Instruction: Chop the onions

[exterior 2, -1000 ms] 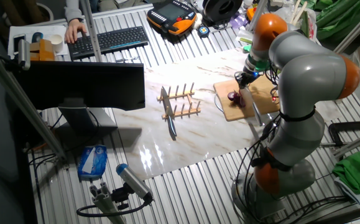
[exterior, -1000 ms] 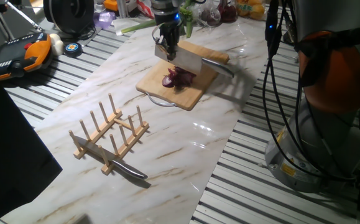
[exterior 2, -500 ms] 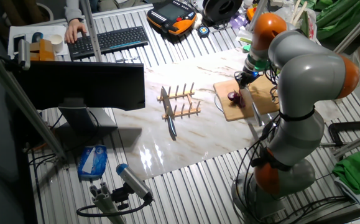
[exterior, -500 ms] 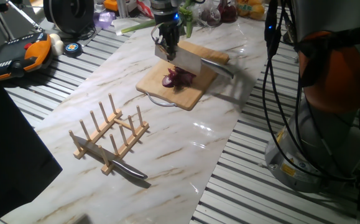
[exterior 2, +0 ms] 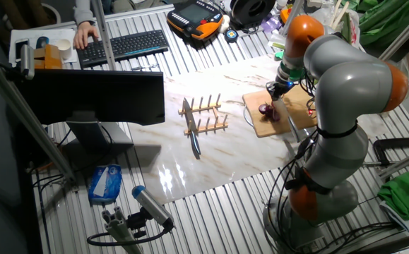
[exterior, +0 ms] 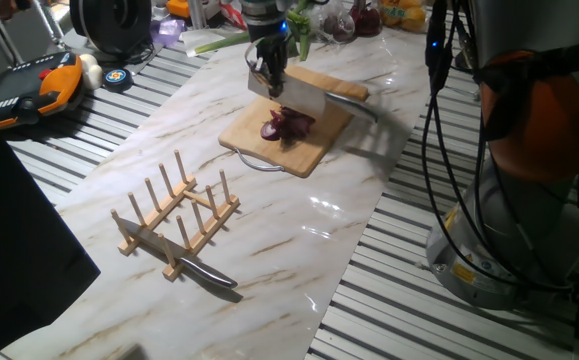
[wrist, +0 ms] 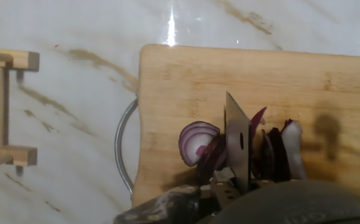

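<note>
The onions (exterior: 287, 126) lie as purple slices and bits on a wooden cutting board (exterior: 269, 147). In the hand view a flat ringed slice (wrist: 196, 140) leans left of the blade and thicker dark pieces (wrist: 278, 154) stand to its right. My gripper (exterior: 269, 72) is shut on the top edge of a cleaver (exterior: 294, 96) whose wide blade hangs edge-down over the slices. The cleaver blade (wrist: 237, 142) appears edge-on between the onion pieces. From the other fixed view the onions (exterior 2: 265, 110) show small beside the gripper (exterior 2: 282, 79).
A wooden peg rack (exterior: 177, 215) stands on the marble top with a second knife (exterior: 206, 271) resting against it. Plastic-wrapped vegetables (exterior: 354, 20) and green stalks (exterior: 219, 42) lie behind the board. A metal handle loop (wrist: 122, 149) sticks out from the board's edge.
</note>
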Available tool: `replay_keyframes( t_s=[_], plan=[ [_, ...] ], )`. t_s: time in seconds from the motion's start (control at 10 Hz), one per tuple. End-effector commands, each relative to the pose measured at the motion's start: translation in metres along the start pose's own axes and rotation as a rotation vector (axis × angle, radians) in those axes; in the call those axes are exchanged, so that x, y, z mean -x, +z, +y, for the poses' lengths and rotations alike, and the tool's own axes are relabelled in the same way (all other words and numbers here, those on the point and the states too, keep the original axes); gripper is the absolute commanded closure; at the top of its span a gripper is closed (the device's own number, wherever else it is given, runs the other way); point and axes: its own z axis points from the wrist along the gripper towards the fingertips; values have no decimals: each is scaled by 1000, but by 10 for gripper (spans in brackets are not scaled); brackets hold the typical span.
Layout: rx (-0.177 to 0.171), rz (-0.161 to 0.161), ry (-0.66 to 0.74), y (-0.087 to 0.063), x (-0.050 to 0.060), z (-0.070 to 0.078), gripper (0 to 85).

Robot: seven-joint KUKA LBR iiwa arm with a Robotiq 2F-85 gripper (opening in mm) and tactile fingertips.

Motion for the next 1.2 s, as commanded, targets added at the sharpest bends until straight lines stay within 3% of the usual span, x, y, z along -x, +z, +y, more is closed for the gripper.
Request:
replay_keyframes(
  t_s=[0.0,0.4,0.9,1.0,1.1],
  plan=[
    [-5,4,-5,0,0,0,843],
    [-81,19,0,0,0,0,843],
    [-20,17,21,5,4,3,843],
    [-37,2,19,5,4,2,843],
    [-20,10,27,4,6,4,843]
  ],
)
